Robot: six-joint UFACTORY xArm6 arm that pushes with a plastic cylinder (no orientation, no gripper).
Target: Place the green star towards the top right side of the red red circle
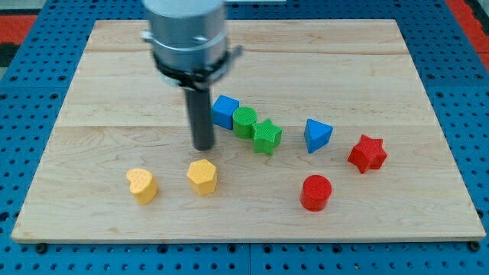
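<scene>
The green star (267,137) sits near the middle of the table (321,46), touching a green round block (245,121) on its left. The red circle (315,192) is below it, to the right. My tip (203,147) is left of the star, not touching. There is no hand.

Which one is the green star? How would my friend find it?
Look near the middle of the wooden board, right of my tip. Three blocks touch in a row: blue cube, green cylinder, then the green star. It is the only green one with points.
</scene>
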